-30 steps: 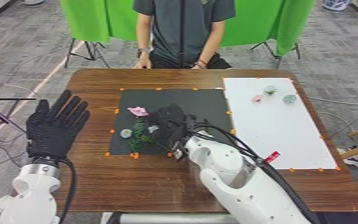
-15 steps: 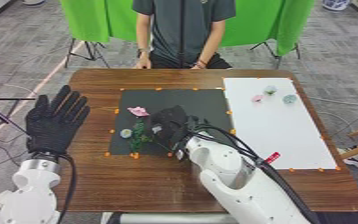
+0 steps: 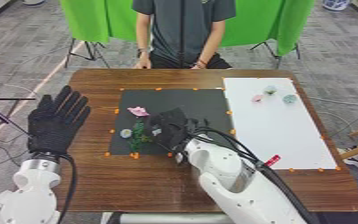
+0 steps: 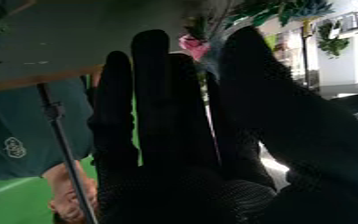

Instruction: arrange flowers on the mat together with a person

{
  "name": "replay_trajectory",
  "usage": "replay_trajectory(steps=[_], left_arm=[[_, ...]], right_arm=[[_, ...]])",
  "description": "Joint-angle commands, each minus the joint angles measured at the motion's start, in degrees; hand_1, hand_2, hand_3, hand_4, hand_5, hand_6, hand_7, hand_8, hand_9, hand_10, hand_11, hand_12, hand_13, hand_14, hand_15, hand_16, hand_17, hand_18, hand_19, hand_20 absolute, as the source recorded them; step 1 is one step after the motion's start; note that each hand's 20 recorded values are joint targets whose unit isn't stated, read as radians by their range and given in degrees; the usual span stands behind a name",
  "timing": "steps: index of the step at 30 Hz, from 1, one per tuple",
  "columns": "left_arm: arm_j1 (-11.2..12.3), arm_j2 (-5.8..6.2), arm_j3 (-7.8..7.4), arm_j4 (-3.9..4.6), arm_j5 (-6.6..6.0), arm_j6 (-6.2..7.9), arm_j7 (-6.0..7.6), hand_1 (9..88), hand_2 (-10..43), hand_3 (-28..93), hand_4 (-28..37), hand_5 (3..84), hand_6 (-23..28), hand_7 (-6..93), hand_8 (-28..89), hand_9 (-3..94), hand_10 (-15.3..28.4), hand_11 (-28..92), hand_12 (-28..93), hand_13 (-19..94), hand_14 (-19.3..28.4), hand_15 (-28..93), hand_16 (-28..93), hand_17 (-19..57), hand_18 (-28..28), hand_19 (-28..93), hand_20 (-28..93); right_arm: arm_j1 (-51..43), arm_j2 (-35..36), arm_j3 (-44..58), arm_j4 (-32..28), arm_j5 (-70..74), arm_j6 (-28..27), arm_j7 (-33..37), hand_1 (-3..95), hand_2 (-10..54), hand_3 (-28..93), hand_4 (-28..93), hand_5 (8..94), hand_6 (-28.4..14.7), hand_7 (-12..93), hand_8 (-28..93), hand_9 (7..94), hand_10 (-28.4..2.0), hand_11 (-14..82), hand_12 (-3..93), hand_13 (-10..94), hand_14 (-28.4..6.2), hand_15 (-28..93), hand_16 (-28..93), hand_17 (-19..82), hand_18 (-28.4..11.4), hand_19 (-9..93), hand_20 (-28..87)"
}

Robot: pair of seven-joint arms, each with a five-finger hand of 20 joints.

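"What's hidden from you?"
"Part of the black mat (image 3: pixel 202 99), under your right hand (image 3: pixel 171 124)."
"And the pale bit (image 3: pixel 156 132) beside that hand?"
"Too small for you to identify."

No print can be read, even on the red tag (image 3: pixel 273 160).

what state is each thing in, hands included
left hand, open, fingers straight
right hand, partly closed
black mat, flat
white mat, flat, three small flowers on it
pink flower, on the black mat
green sprig, on the black mat
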State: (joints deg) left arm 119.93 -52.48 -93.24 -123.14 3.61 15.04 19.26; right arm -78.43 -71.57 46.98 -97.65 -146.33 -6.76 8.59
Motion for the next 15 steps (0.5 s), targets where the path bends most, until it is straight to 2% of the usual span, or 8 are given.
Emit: replay_trajectory(steps=[1,7,9,12,15], left_arm=[[0.8,-0.81,-0.61,0.13,-0.54,-0.26,-0.66,34.4,3.4,72,-28.3,45.5,6.8,9.8,-10,38.5,12.7,17,5,28,12.0,20,-7,-1.8,10.4,24,10],[1.3,-0.93,-1.15,-0.02,-0.61,0.08,-0.65,34.4,3.0,72,-28.3,45.4,6.8,9.8,-10,38.4,12.7,17,5,28,12.1,21,-7,-1.8,10.5,24,9],[1.2,-0.99,-0.99,-0.04,-1.0,0.15,-0.46,34.5,2.9,72,-28.3,45.4,6.8,9.8,-10,38.4,12.7,17,5,28,12.1,21,-7,-1.8,10.4,24,9],[1.7,-1.14,-1.06,-0.25,-0.89,0.11,-0.56,34.4,2.8,72,-28.3,45.4,6.9,9.9,-10,38.4,12.7,17,4,28,12.2,21,-7,-1.8,10.5,24,9],[1.2,-1.05,-0.91,-0.02,-1.04,-0.16,-0.93,34.3,2.7,72,-28.3,45.4,6.9,9.9,-10,38.4,12.7,17,4,28,12.2,21,-7,-1.8,10.5,24,9]], right_arm=[[-0.5,-1.0,0.9,-1.2,-0.5,-6.0,0.9,51.2,-9.5,78,-28,47.1,-0.3,24,-16,47.9,-12.4,15.8,17.7,49,-9.0,52,22,24,-18.3,69,29],[-0.8,-1.3,1.6,-1.3,0.1,-7.2,1.8,51.5,-9.5,71,-28,43.7,-1.7,21,-15,43.9,-13.6,13.7,17.8,45,-10.2,53,22,22,-18.9,69,29],[-0.8,-1.1,1.3,-1.2,1.4,-4.9,2.9,51.1,-9.5,67,-28,43.0,-2.5,20,-14,43.0,-13.9,13.1,17.9,43,-10.9,53,22,22,-18.9,69,29],[-1.5,-1.0,2.2,-2.2,2.3,-3.9,2.7,50.6,-9.5,66,-28,42.7,-2.7,19,-14,42.3,-14.4,12.8,17.7,43,-11.4,53,21,21,-19.1,69,29],[-1.9,0.2,2.3,-4.2,4.1,-0.9,4.6,47.7,-9.5,65,-28,41.0,-3.9,18,-13,40.4,-15.6,11.9,17.5,41,-11.7,52,20,21,-19.4,69,29]])
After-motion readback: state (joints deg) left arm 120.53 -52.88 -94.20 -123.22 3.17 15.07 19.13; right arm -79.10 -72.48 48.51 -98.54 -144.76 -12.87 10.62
